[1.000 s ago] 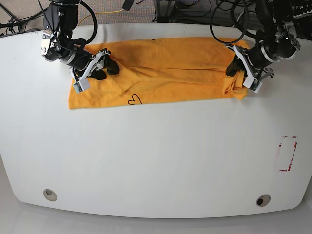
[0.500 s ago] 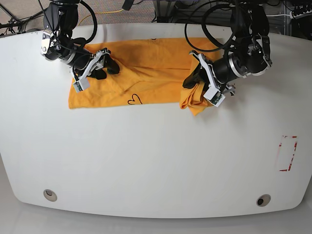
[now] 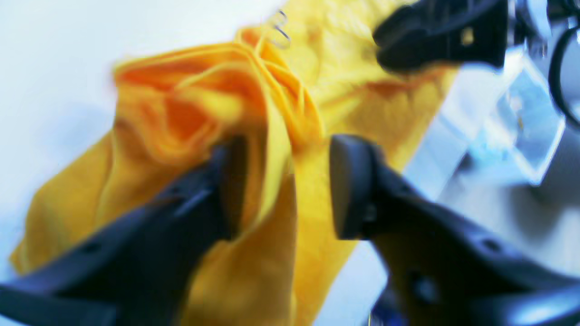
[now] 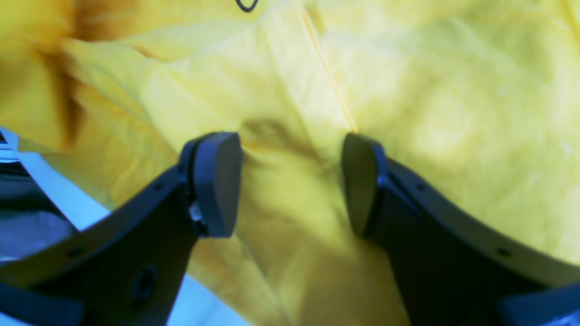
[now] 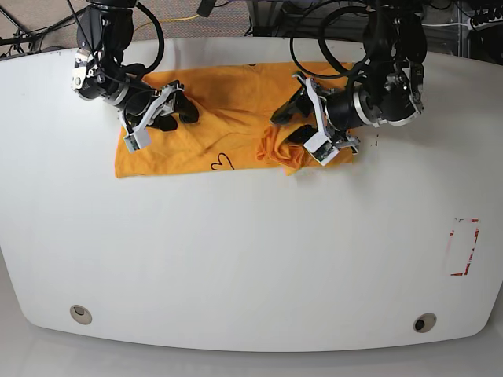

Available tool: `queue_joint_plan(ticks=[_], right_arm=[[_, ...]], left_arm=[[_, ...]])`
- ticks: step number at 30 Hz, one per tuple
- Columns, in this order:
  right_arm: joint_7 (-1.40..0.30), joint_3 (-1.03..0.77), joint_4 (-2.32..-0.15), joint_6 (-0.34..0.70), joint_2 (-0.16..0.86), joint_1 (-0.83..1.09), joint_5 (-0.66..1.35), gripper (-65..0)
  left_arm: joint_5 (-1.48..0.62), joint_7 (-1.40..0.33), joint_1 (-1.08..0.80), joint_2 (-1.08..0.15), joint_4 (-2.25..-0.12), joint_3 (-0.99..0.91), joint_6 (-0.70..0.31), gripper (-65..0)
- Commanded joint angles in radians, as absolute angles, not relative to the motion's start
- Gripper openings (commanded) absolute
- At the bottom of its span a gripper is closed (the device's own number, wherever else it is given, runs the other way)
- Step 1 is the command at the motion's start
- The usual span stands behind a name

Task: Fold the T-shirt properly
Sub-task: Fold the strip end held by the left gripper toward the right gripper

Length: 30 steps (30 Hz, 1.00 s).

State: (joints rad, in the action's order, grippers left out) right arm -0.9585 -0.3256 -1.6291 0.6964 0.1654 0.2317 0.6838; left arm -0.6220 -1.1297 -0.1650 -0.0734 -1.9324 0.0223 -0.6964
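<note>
The T-shirt [image 5: 228, 118] lies along the far side of the white table [image 5: 251, 259], its one end bunched under the left gripper [image 5: 295, 129], whose jaws stand parted around a pinched ridge of cloth. Right gripper [image 5: 169, 110] hovers over the other end, jaws released. To fold cleanly, carry the bunch flat across and align the edges.

Even, bright light is flooding the white tabletop [image 5: 236, 251], while both wrist views are showing blur, strongest toward 10 o'clock in the right one.

Both arms reach low over the table, the left pincer [image 5: 289, 132] and right pincer [image 5: 174, 110] spread apart.
</note>
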Motion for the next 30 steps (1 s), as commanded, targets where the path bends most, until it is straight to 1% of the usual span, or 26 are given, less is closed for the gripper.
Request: queue_joint_plan(ticks=[1,4,9,12,15,20,21,24,26,27,30], right_arm=[[-0.952,-0.328,-1.646,0.698,0.17,0.219,0.697,-30.8],[-0.949,-0.328,-1.647,0.698,0.17,0.217,0.705,-30.8],[-0.928,-0.328,-1.647,0.698,0.154,0.205,0.699,-30.8],[-0.924,-0.329,-1.647,0.698,0.154,0.203,0.699,-30.8],[-0.924,-0.329,-1.65,0.698,0.154,0.2,0.707,-30.8],[-0.928,-0.329,-1.793,0.698,0.154,0.208,0.702,-29.5],[-0.935,-0.329,-1.822,0.698,0.154,0.208,0.704,-26.2],[-0.97,-0.377,-1.847,0.691,0.154,0.202,0.708,-12.0],[-0.975,-0.432,-1.845,0.667,0.153,0.202,0.708,-5.5],[-0.975,-0.473,-1.84,0.661,0.15,0.202,0.707,-3.8],[-0.978,-0.568,-1.793,0.673,0.154,0.2,0.72,-3.8]], left_arm=[[-0.645,-1.145,-0.134,-0.081,-1.946,0.056,-0.698,-29.0],[-0.647,-1.208,-0.108,-0.081,-1.949,0.107,-0.698,-31.0],[-0.648,-1.279,-0.031,-0.082,-1.952,0.171,-0.698,-31.1],[-0.648,-1.291,-0.007,-0.088,-1.952,0.13,-0.698,-31.1],[-0.648,-1.291,-0.007,-0.131,-1.954,0.048,-0.698,-31.1],[-0.645,-1.283,-0.047,-0.229,-1.951,-0.028,-0.698,-31.1],[-0.644,-1.274,-0.068,-0.249,-1.949,-0.041,-0.698,-31.1],[-0.642,-1.208,-0.137,-0.305,-1.948,-0.058,-0.698,-31.3],[-0.642,-1.168,-0.177,-0.332,-1.946,-0.056,-0.698,-31.3],[-0.641,-1.139,-0.206,-0.348,-1.946,-0.054,-0.698,-31.3],[-0.621,-1.078,-0.257,-0.364,-1.934,-0.051,-0.698,-31.3]])
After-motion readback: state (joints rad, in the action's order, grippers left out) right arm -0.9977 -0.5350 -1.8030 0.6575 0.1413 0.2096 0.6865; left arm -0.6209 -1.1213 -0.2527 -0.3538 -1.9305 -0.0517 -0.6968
